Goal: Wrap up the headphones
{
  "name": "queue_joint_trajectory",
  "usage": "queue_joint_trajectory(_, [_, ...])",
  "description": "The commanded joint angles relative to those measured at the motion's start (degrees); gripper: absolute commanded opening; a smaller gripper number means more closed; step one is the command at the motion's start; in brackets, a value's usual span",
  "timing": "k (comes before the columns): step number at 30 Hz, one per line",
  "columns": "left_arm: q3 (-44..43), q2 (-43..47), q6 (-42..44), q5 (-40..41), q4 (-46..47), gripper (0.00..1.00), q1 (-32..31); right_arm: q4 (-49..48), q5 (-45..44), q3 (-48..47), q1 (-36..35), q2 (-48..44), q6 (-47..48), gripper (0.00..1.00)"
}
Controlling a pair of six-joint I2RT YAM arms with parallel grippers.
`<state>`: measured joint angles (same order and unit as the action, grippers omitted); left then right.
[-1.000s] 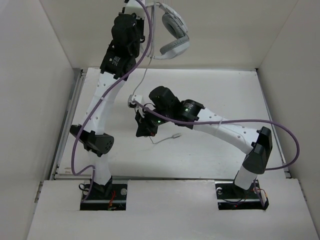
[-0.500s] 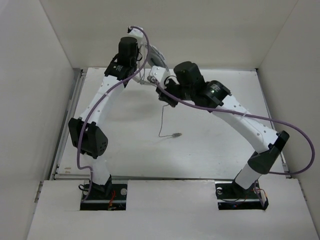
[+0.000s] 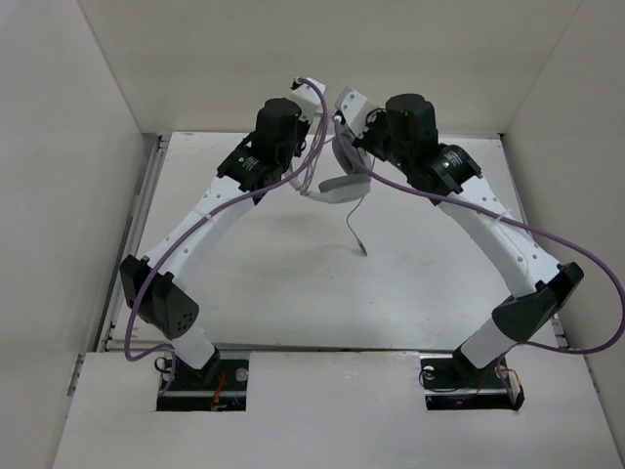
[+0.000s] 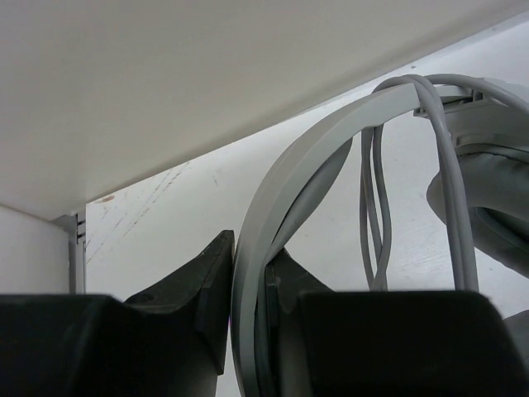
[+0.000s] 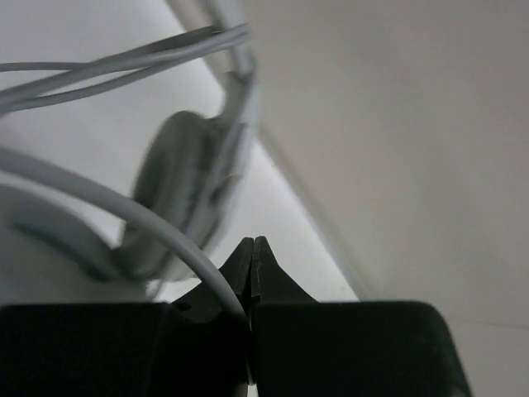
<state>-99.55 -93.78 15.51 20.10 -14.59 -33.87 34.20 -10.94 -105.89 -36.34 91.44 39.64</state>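
The left hand [image 4: 250, 266] is closed on the headphones [image 3: 339, 185]. Its two dark, matte fingers [image 4: 211, 277] clamp the headband [image 4: 331, 136], a flat, smooth grey strip that arcs up and to the right out of the grip. Just right of that hand, several thin round strands of cable [image 4: 376, 207] hang from the band in narrow loops. Farther right is a padded, rounded earcup [image 4: 488, 198].

The right hand [image 5: 252, 252] is pinched nearly flat, tip against tip, with one thin strand of the glossy grey cable [image 5: 124, 217] curving down into the nip. Up and left of it the oval earcup [image 5: 182, 190] shows soft and blurred.

From above, both hands meet high over the far side of the pale desk [image 3: 273, 283], with the headphones held between them. A slack tail of cable [image 3: 354, 220] drops below them to its plug [image 3: 363, 251]. Whether the plug touches the desk cannot be told.
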Motion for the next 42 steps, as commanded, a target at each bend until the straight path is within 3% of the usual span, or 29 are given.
queue_joint_trajectory(1, [0.06, 4.57, -1.79, -1.46, 3.61, 0.00, -0.54, -10.98, -7.16, 0.85, 2.54, -3.02, 7.11, 0.00])
queue_joint_trajectory(10, [-1.17, 6.85, -4.43, -5.94, -0.26, 0.00, -1.24, -16.26, -7.70, 1.04, 7.99, -3.02, 11.16, 0.00])
queue_joint_trajectory(21, [-1.53, 10.01, -5.40, -11.57, -3.69, 0.00, -4.67, -18.02, -5.06, -0.99, 7.91, 0.75, 11.69, 0.00])
queue_joint_trajectory(30, [-6.18, 11.95, -8.65, -17.28, -7.99, 0.00, -6.16, -15.74, 2.23, -3.88, 11.42, 3.74, 6.25, 0.02])
queue_joint_trajectory(36, [-8.64, 12.74, -9.44, -19.74, -10.28, 0.00, -7.48, -9.06, 11.98, -10.47, 14.32, 6.38, -2.10, 0.03])
queue_joint_trajectory(42, [-10.13, 13.01, -9.88, -20.71, -10.90, 0.00, -8.45, -6.86, 14.80, -12.68, 14.50, 8.31, -4.39, 0.07])
